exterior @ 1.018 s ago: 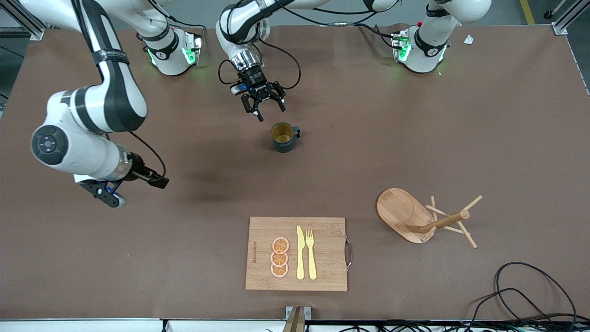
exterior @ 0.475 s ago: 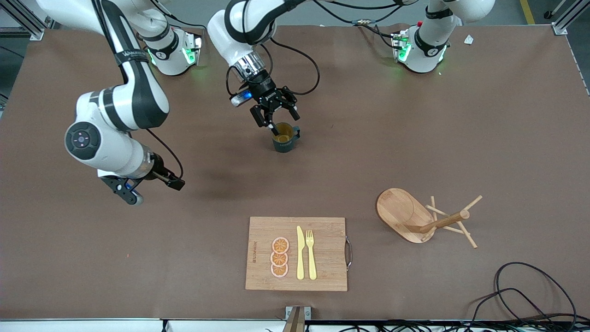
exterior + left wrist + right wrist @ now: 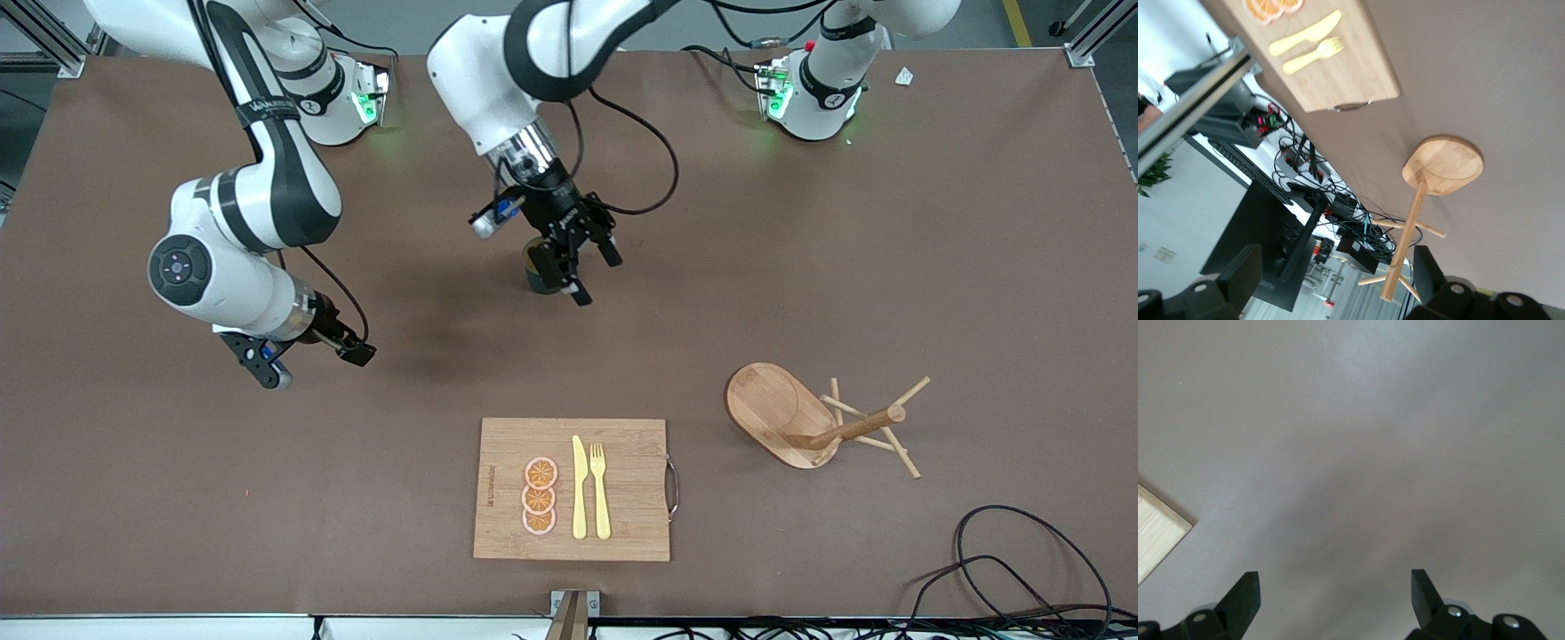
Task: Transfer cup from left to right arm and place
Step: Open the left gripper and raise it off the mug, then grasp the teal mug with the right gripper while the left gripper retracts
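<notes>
Nearest the front camera, a bamboo cutting board [image 3: 572, 489] lies on the brown table [image 3: 889, 267] with three orange slices [image 3: 539, 496], a yellow knife [image 3: 579, 487] and a yellow fork [image 3: 600, 490]. Toward the left arm's end, a wooden peg rack [image 3: 813, 422] stands upright on its base. Farther from the camera, the right tool [image 3: 307, 363] hangs over bare table, fingers apart; its wrist view shows only the table and a board corner [image 3: 1155, 533]. The cup [image 3: 536, 267] stands upright near the table's middle, mostly hidden by the left tool [image 3: 591, 267], which is over it with fingers apart. Whether a finger touches the cup I cannot tell. The left wrist view shows cables and a monitor [image 3: 1265, 247] past the table's edge.
</notes>
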Robot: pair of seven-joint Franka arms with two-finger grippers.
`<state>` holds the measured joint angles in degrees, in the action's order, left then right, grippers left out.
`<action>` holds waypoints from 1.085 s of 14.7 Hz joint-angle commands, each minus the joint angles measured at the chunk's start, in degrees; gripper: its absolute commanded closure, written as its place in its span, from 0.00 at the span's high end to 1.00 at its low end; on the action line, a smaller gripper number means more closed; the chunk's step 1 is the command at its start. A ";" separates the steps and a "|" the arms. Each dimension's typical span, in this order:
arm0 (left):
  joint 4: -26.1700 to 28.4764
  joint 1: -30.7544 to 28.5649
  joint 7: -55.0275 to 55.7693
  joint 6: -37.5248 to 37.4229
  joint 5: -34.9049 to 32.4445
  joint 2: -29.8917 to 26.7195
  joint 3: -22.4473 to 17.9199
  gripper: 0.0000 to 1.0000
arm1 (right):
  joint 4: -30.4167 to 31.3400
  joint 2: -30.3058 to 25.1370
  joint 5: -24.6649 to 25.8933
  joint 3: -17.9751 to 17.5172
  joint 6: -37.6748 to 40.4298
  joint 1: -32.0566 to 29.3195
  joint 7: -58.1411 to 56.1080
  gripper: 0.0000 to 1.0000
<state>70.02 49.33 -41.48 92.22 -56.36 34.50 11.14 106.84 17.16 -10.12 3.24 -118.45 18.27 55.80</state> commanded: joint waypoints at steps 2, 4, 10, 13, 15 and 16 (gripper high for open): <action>2.58 -6.51 -0.01 4.89 5.62 -4.52 0.37 1.00 | 4.77 -0.98 -0.96 0.36 -4.67 7.54 14.02 1.00; 2.58 -10.29 0.08 6.21 9.14 -5.93 0.46 1.00 | 6.09 -0.90 -0.96 0.36 -7.57 13.69 26.49 1.00; 2.40 -25.05 0.52 9.73 27.06 -10.33 0.46 1.00 | 6.45 -0.81 -0.78 0.45 -8.37 23.90 47.10 1.00; 2.40 -30.77 0.87 9.56 34.54 -12.17 0.37 1.00 | 7.24 -0.81 -0.69 0.54 -8.81 27.25 51.68 1.00; 2.75 -35.08 2.01 8.69 40.16 -13.84 0.28 1.00 | 8.29 -0.63 -0.60 0.54 -10.47 29.53 55.01 1.00; 2.75 -36.92 3.84 7.81 41.93 -14.46 0.28 1.00 | 9.25 -0.63 -0.52 0.54 -12.05 30.41 56.34 1.00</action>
<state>70.63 15.54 -40.29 100.91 -18.23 23.03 11.00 113.22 17.20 -10.24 3.00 -127.46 46.41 108.98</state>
